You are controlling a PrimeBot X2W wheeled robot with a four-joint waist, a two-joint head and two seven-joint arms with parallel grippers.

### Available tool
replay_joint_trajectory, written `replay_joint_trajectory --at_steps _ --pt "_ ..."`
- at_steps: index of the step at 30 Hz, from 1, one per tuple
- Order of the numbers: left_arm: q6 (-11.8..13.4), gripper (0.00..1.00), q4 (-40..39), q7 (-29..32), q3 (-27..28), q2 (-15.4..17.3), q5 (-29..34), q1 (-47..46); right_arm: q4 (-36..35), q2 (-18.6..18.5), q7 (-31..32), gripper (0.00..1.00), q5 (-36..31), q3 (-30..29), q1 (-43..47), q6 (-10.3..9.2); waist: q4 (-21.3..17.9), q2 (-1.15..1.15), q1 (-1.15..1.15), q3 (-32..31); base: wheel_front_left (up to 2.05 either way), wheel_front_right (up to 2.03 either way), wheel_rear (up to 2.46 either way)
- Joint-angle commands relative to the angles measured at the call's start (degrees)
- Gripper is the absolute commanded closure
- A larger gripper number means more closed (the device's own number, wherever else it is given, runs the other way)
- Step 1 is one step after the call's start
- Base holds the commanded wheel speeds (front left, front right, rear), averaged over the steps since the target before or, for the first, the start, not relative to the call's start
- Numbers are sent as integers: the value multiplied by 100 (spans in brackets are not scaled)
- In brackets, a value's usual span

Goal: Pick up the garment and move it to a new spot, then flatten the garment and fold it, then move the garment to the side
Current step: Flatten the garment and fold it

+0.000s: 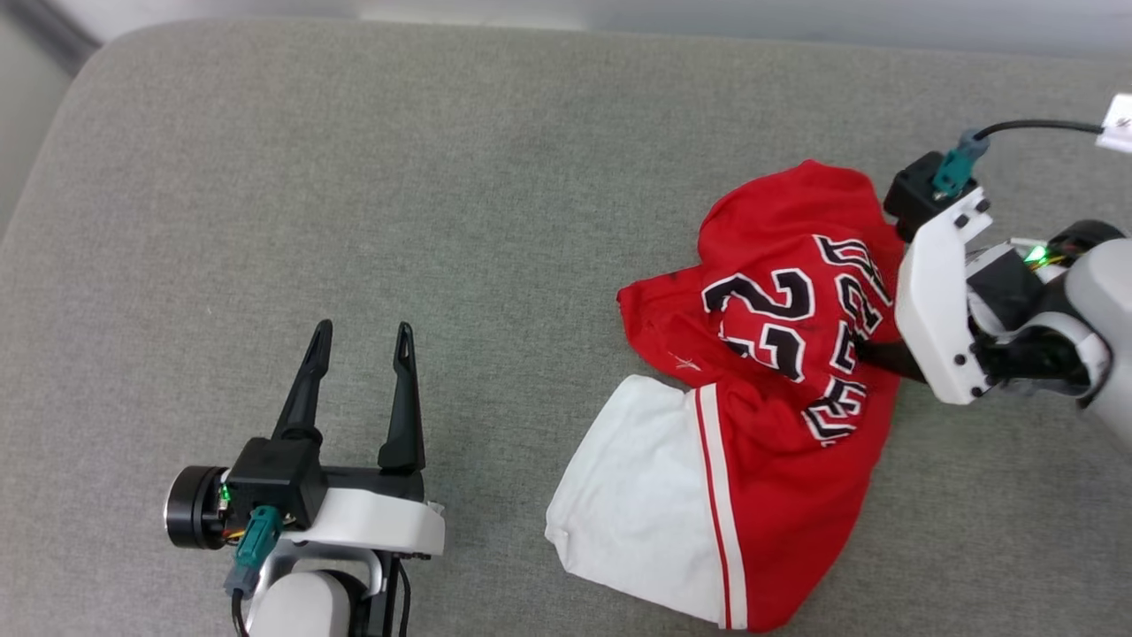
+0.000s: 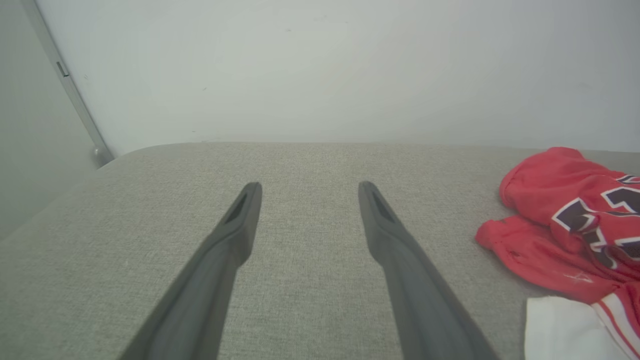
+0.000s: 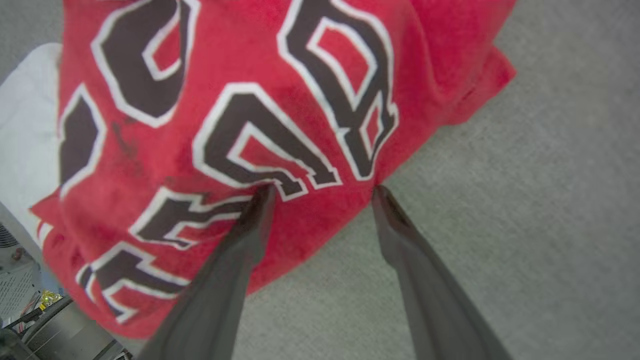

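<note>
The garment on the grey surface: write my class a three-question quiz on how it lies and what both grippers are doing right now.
1. True or false: the left gripper is holding the garment.
2. The fingers of the right gripper are: A) shut on a sleeve; B) spread apart with their tips at the garment's red edge; C) folded back, pointing away from the garment.
3. What colour is the sleeve lying nearest the robot?
Key: 1 false, it stands open over the grey surface, apart from the garment; 2 B; 3 white.
</note>
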Motion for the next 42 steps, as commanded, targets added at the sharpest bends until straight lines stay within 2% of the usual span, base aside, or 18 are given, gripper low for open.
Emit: replay_joint_trajectory --at_steps 1,7,8,9,10,14,18,19,23,24,27,29,33,36,42 --pt "33 0 -15 -14 -20 -6 -15 -96 106 102 9 0 20 -28 115 -2 82 0 1 119 0 0 0" --pt "65 0 14 -14 -49 -4 -52 -194 400 374 74 0 -293 524 518 8 146 0 1 248 0 0 0" --pt "69 0 25 -14 -44 -6 -50 -180 382 383 46 35 -283 584 574 8 135 0 1 238 0 0 0" --pt "87 0 33 -14 -27 -5 -40 -157 355 392 -34 80 -272 610 595 8 112 0 1 217 0 0 0" --pt "89 0 42 -14 -11 -5 -30 -133 332 370 -99 100 -255 614 589 8 87 0 1 185 0 0 0" --pt "57 0 80 -14 30 -6 7 -63 119 81 -526 100 -403 608 360 3 -37 0 1 -16 0 0 0" --pt "80 0 92 -14 53 -4 8 73 -434 -257 -1046 100 -380 537 292 -2 -174 0 1 -283 0 0 0" --pt "79 0 95 -14 67 -4 12 182 -967 -740 -1316 100 -383 473 393 -3 -279 0 1 -456 0 0 0" --pt "81 0 86 -14 100 -3 18 346 -1752 -1460 -1578 100 -441 225 682 -3 -390 0 1 -608 0 0 0" --pt "59 0 78 -13 134 -4 28 442 -2308 -1980 -1683 100 -401 -84 1190 -3 -463 0 1 -678 0 0 0" --pt "55 0 69 -13 138 -5 26 519 -2650 -2390 -1712 100 -370 -513 1833 -3 -519 0 1 -711 0 0 0" --pt "54 0 64 -13 146 -4 30 557 -2758 -2537 -1729 100 -351 -809 2361 -3 -553 0 1 -721 0 0 0" --pt "35 0 74 -13 122 -4 37 562 -2684 -2407 -1621 100 -354 -1254 3445 -3 -583 0 1 -723 0 0 0" --pt "18 0 89 -13 58 -5 51 493 -2288 -2051 -1572 100 -413 -1506 4188 -2 -536 0 1 -699 0 0 0" --pt "-68 0 157 -13 17 -4 100 424 -1586 -1152 -1614 100 -796 -1879 4994 -1 -427 0 1 -718 0 0 0"
